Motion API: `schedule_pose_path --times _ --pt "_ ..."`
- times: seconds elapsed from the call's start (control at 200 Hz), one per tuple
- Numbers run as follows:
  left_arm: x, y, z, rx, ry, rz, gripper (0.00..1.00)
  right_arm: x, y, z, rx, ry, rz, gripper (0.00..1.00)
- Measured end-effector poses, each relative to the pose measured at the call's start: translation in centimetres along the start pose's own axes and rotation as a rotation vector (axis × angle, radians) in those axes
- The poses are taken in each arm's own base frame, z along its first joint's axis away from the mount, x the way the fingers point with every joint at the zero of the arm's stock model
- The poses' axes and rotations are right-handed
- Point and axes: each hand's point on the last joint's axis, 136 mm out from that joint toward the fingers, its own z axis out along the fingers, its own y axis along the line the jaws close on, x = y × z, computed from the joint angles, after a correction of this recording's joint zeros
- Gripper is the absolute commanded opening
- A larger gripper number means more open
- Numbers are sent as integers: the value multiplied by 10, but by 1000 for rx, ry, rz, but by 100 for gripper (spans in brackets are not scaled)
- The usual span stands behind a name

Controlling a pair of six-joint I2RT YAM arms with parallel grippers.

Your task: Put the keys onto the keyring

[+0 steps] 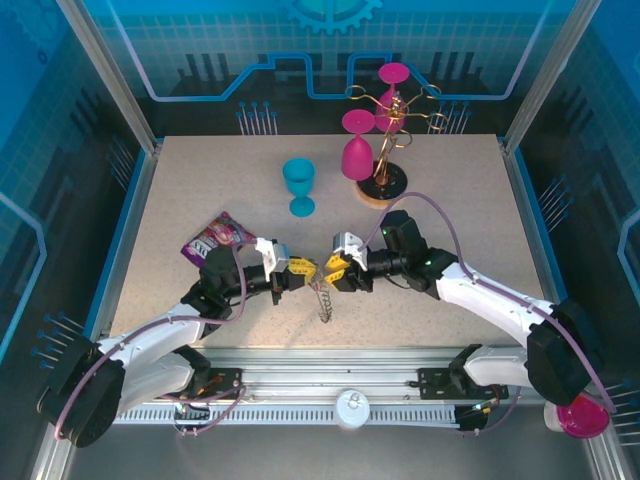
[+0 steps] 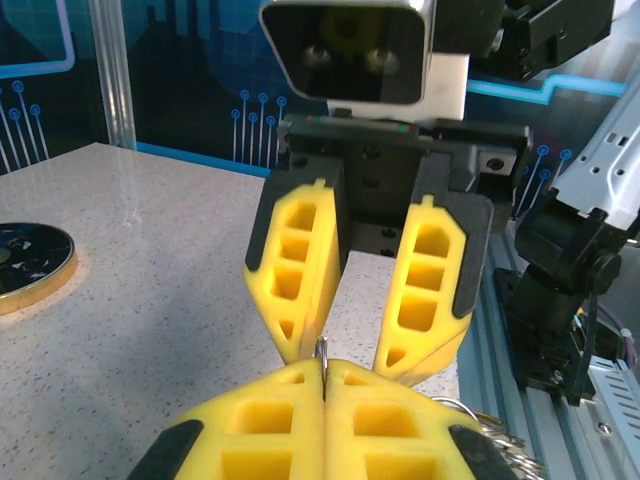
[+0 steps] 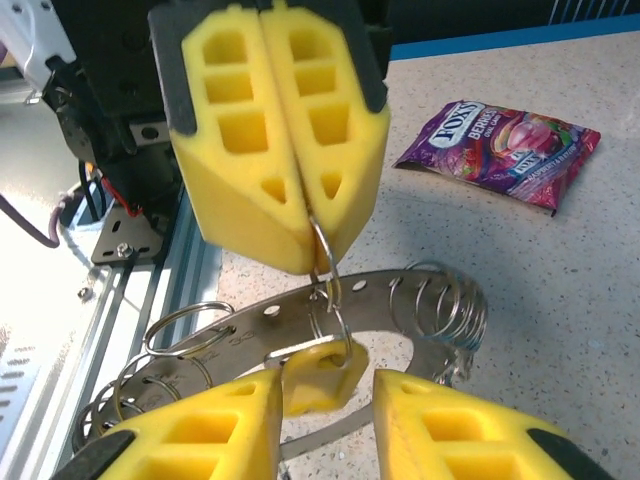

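Clenched left pincer (image 3: pixel 305 255) on keyring (image 3: pixel 375 287); right pincer (image 3: pixel 326 390) ajar

Bright even light, soft shadows, overexposed left edge, blurred foreground

Robot lab cell, speckled table (image 1: pixel 200 190), blue circuit-print wall panels (image 1: pixel 200 50), aluminium rail (image 1: pixel 330 365) along near edge.

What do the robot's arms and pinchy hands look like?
The left arm and right arm are white with black joints, each with a looping purple cable. The left gripper and right gripper have chunky yellow fingers with square holes.
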Motion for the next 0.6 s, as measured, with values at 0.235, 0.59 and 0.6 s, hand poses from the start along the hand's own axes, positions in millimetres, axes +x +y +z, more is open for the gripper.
schedule_pose_path --times 0.235,0.59,0.6 --pt "-1 -5 0 32 -3 5 0 1 0 0 0 2 -43 24" --pt "0 -11 0 61 1 7 0 1 4 0 -19 1 -51 24" --pt "0 -11 0 61 1 7 0 1 4 0 -19 2 -51 24"
